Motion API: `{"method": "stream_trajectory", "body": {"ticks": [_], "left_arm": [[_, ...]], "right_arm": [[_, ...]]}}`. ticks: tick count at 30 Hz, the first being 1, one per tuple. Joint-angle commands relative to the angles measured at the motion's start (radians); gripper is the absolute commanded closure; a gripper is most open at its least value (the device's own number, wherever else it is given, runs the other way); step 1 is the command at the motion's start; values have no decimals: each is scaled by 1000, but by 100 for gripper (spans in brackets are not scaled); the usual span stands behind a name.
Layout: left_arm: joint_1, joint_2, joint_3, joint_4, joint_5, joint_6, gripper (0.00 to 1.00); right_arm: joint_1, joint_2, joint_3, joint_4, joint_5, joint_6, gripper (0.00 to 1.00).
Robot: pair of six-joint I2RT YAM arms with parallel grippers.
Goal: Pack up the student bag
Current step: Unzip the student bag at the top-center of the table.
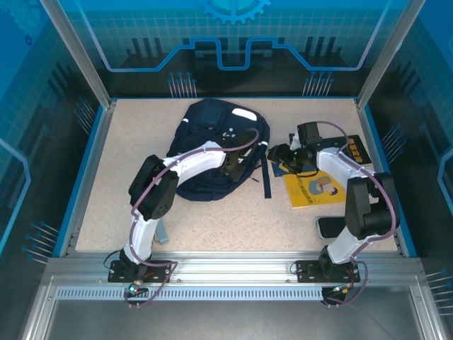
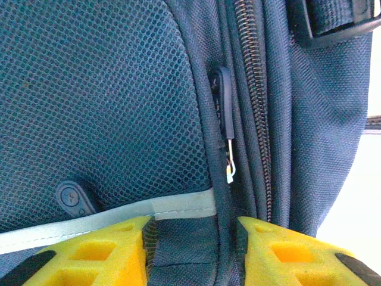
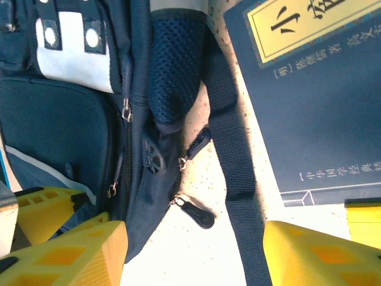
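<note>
Left fingers (image 2: 95, 256) apart astride the student bag (image 2: 89, 89); right fingers (image 3: 309, 256) apart over its strap (image 3: 235, 155), beside a navy book (image 3: 321, 107).

Student bag (image 2: 309, 119) woven cloth, mesh panel (image 2: 101, 89); zipper (image 2: 253, 89) metal; table (image 1: 212, 219) speckled matt.

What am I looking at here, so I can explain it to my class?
Two white robot arms are bolted at the near edge of a speckled beige table. One picture looks down from above; the other two come from cameras on the wrists. The left arm reaches over a large dark navy fabric backpack; its yellow jaws straddle the fabric beside a zip, though a firm grip cannot be confirmed. The right arm has its jaws open over a dark strap, holding nothing. A yellow-covered book and a navy book with yellow lettering lie beside the backpack.
</note>
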Motion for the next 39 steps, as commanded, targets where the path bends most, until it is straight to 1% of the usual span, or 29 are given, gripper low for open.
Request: {"method": "stream_trajectory", "body": {"ticks": [1, 3, 5, 7, 9, 12, 17, 20, 25, 30, 32, 35, 39], "left_arm": [[-14, 43, 34, -63, -48, 0, 54], [-23, 52, 40, -67, -48, 8, 51], [-28, 62, 46, -71, -59, 13, 50], [-33, 75, 53, -76, -88, 18, 51], [-35, 88, 62, -84, -129, 20, 53], [-41, 101, 74, -90, -182, 24, 59], [-46, 82, 100, -100, -208, 26, 76], [-47, 47, 112, -102, -216, 37, 83], [-40, -38, 107, -86, -242, 73, 93], [-27, -129, 76, -54, -229, 100, 96], [-17, -158, 70, -47, -218, 101, 98], [-1, -196, 62, -34, -206, 103, 98], [33, -244, 31, 6, -129, 100, 98]], "right_arm": [[-3, -30, -13, -9, 14, 18, 38], [-5, -30, -14, -8, 19, 20, 38], [-3, -30, -15, -11, 22, 23, 39], [-1, -33, -18, -10, 24, 25, 39], [0, -34, -20, -11, 27, 26, 40], [2, -39, -25, -13, 35, 28, 40], [3, -61, -38, -14, 54, 27, 42], [7, -82, -50, -11, 78, 8, 42], [50, -96, -55, -11, 110, -121, 41], [147, -107, -65, 24, 130, -310, 42], [177, -101, -72, 50, 110, -368, 42], [186, -75, -78, 96, 45, -406, 42], [190, -12, -65, 170, -97, -466, 44]]}}
